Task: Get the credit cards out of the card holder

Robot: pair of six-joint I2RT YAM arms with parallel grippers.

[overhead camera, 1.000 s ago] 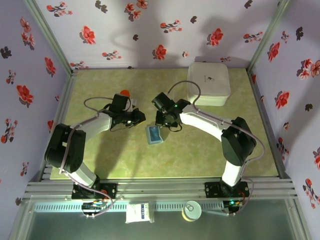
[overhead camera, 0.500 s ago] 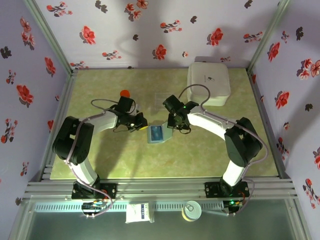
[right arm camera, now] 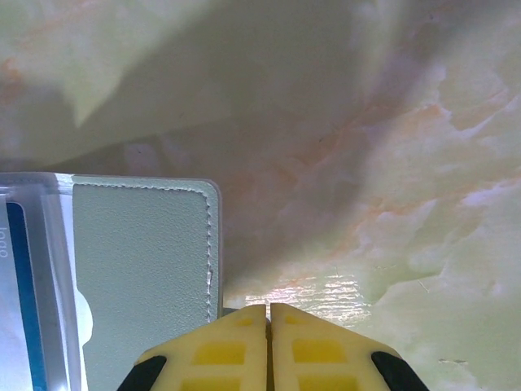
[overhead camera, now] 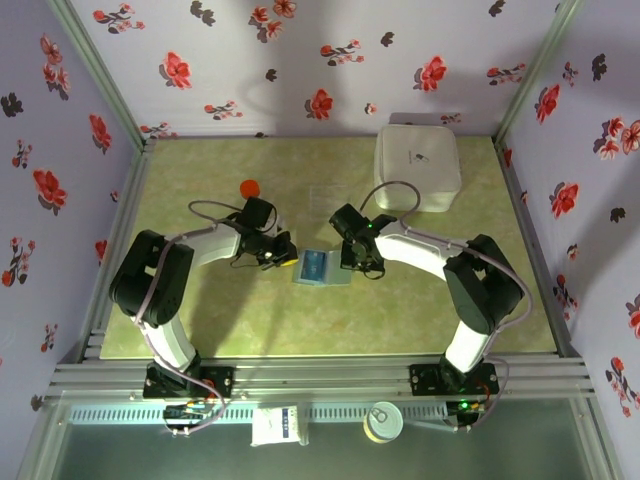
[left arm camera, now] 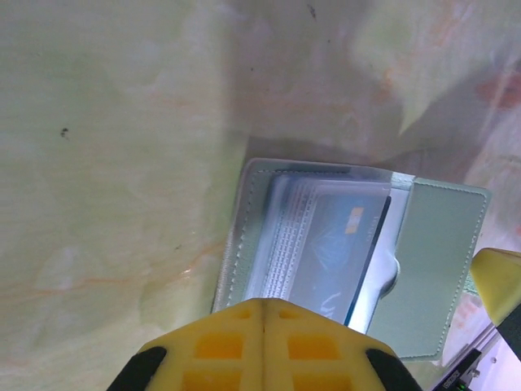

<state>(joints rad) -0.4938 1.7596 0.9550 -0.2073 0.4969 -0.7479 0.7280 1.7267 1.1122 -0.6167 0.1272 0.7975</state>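
Observation:
The grey-blue card holder lies open and flat on the table between the two arms. A blue credit card with light markings sits in its clear sleeve, and the plain panel lies beside it. My left gripper is shut, its tips over the near edge of the sleeve panel. My right gripper is shut, its tips at the outer edge of the plain panel. In the top view the left gripper and right gripper flank the holder. A small red thing lies farther back; I cannot tell whether it is the red card.
A large white square box stands at the back right. A faint clear square piece lies behind the holder. Floral walls close in the green table on three sides.
Both grippers have come down and the right one has moved outward, away from the left. The holder has turned square and now lies spread flat between them.

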